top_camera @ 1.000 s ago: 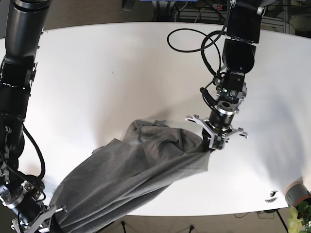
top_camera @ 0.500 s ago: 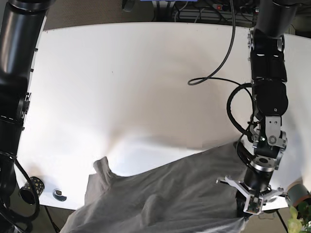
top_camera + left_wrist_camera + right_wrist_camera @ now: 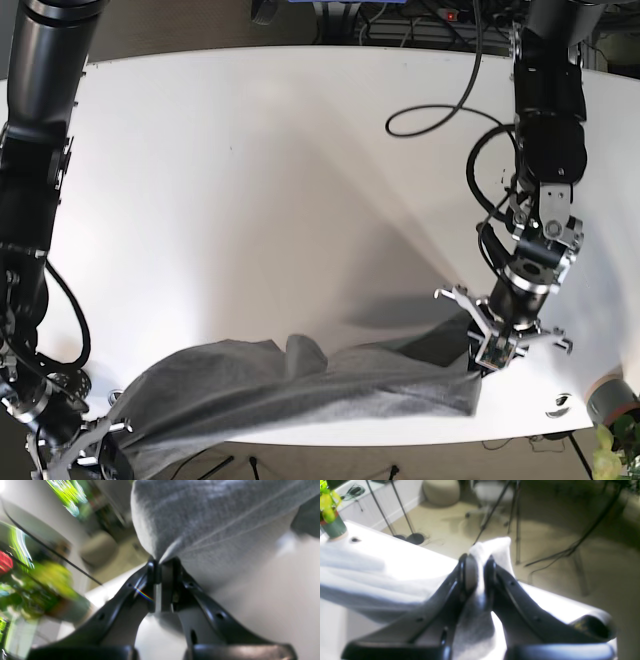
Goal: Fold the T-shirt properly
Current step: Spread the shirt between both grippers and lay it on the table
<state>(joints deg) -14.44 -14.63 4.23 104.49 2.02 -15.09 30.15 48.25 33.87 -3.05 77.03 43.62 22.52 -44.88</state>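
Grey knit T-shirt (image 3: 300, 385) sags in soft folds — left gripper (image 3: 492, 358) and right gripper (image 3: 477, 572) both pinch its edges over the white table (image 3: 250, 180).

The T-shirt (image 3: 300, 385) hangs stretched above the near edge of the bench (image 3: 250, 180), its base-view left end hanging past that edge. The left gripper (image 3: 497, 352) pinches its right end; the right gripper (image 3: 95, 450) grips its left end off the bench corner.
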